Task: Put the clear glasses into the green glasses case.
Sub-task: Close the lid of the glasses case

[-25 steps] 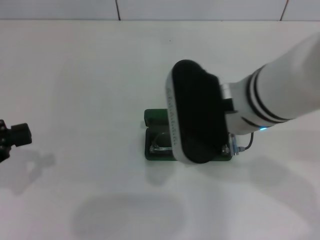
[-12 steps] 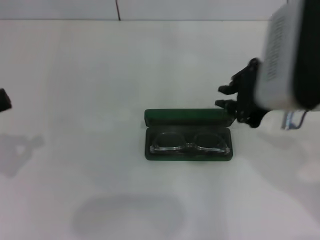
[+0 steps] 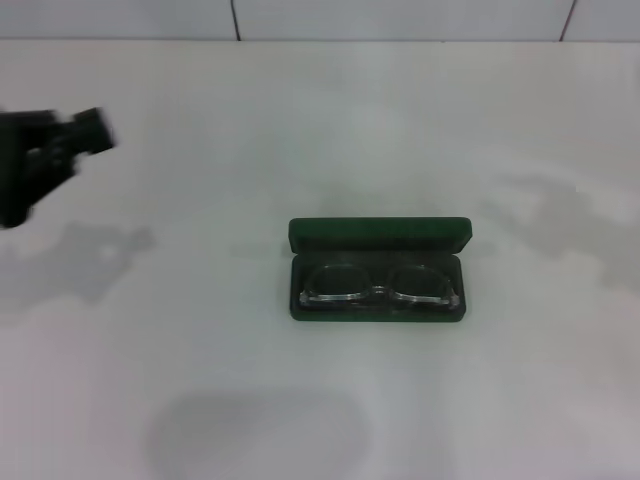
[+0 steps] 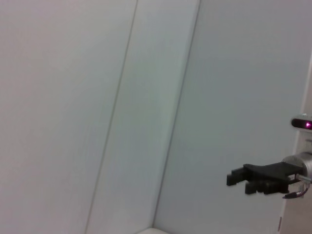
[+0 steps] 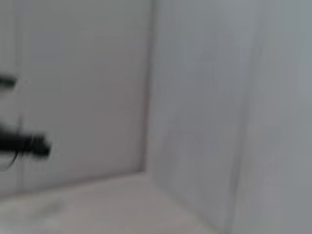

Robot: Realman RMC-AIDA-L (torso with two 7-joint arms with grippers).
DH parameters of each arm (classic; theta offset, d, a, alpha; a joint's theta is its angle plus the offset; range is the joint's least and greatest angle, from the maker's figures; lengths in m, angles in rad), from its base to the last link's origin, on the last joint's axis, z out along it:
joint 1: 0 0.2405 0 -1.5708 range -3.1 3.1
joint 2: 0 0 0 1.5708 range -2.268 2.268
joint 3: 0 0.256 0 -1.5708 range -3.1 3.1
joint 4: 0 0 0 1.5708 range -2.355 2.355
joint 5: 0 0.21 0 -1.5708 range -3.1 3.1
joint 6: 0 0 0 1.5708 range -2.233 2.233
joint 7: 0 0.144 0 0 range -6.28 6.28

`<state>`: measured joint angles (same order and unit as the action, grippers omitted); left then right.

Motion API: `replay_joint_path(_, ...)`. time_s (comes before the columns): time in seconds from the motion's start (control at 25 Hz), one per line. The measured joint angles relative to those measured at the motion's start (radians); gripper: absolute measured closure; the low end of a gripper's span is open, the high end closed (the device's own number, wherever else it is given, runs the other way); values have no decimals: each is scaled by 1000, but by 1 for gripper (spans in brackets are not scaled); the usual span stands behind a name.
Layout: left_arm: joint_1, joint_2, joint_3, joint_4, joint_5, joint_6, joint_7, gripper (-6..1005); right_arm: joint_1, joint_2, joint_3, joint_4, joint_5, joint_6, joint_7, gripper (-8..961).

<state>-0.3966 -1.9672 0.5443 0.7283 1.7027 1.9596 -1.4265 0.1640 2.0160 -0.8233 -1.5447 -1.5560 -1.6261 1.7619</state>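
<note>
The green glasses case [image 3: 380,234] lies open in the middle of the white table, its lid standing up along the far side. The clear glasses [image 3: 378,287] lie inside the case's lower tray, lenses side by side, nothing touching them. My left gripper [image 3: 60,150] shows as a dark blurred shape at the far left, well away from the case. My right arm is out of the head view. The left wrist view shows my right gripper [image 4: 236,178] far off against a pale wall. A dark shape in the right wrist view is my left gripper [image 5: 29,144].
The white table [image 3: 200,380] carries soft shadows at the left and the right. A tiled wall edge [image 3: 235,20] runs along the back. Both wrist views show pale wall panels.
My right arm, which hung over the case, has swung off to the right and left the head view. The left gripper has moved up and farther back. The glasses now show in the case.
</note>
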Motion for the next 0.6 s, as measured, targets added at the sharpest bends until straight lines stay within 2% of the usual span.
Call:
replay_joint_path(0.04,0,0,0,0,0,0,0,936,4,-1,74,65,23,-37,-35,612)
replay_joint_path(0.08,-24,-12,0,1,18,-18,-2,936,7,-1,145,129,32,-74,-67,594)
replay_joint_path(0.12,-85,-37,0,-1,71,-61,-8,936,8,-1,205,172,30,-107,-98,575)
replay_joint_path(0.24,-166,-64,8,-5,149,-100,-13,936,11,-1,358,301,7,-181,-187,537)
replay_joint_path(0.32,-191,-72,24,-5,166,-119,-22,936,15,-3,401,355,-26,-192,-210,534)
replay_joint_path(0.44,-219,-81,66,-5,173,-188,-56,828,19,-6,416,396,-112,-191,-218,528)
replay_joint_path(0.6,-261,-88,175,-25,186,-305,-86,697,12,-5,446,449,-171,-191,-258,526)
